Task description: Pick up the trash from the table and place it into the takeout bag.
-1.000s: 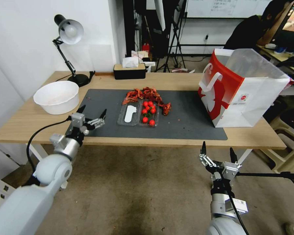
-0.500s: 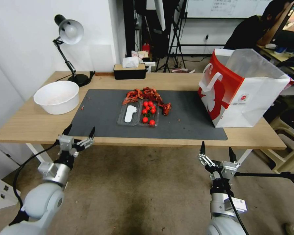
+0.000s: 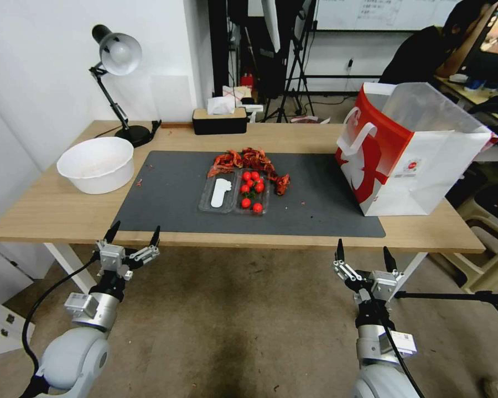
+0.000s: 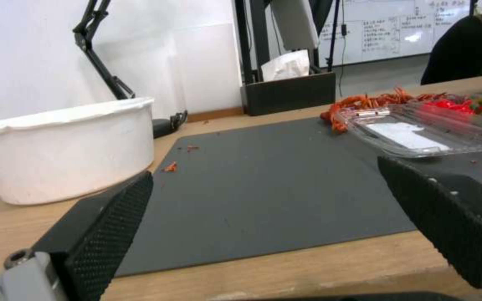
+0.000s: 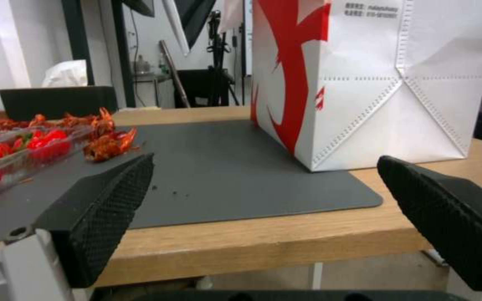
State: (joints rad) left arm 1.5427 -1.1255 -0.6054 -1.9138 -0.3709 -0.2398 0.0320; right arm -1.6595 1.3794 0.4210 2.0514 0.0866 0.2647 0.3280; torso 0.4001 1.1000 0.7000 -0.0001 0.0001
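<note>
I see both pincers off the worktop's (image 3: 55, 204) near edge, fingers spread, empty: left pincer (image 3: 134, 235), right pincer (image 3: 363, 255). Takeout bag (image 3: 426, 166) stands upright at the dark mat's (image 3: 166, 193) right end. Red shell scraps (image 3: 249, 160) lie mid-mat beside the tomato tray (image 3: 235, 193).

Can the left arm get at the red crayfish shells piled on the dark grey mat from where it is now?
Probably yes: the open left gripper sits at the table's near edge, with bare dark grey mat before the red crayfish shells.
</note>
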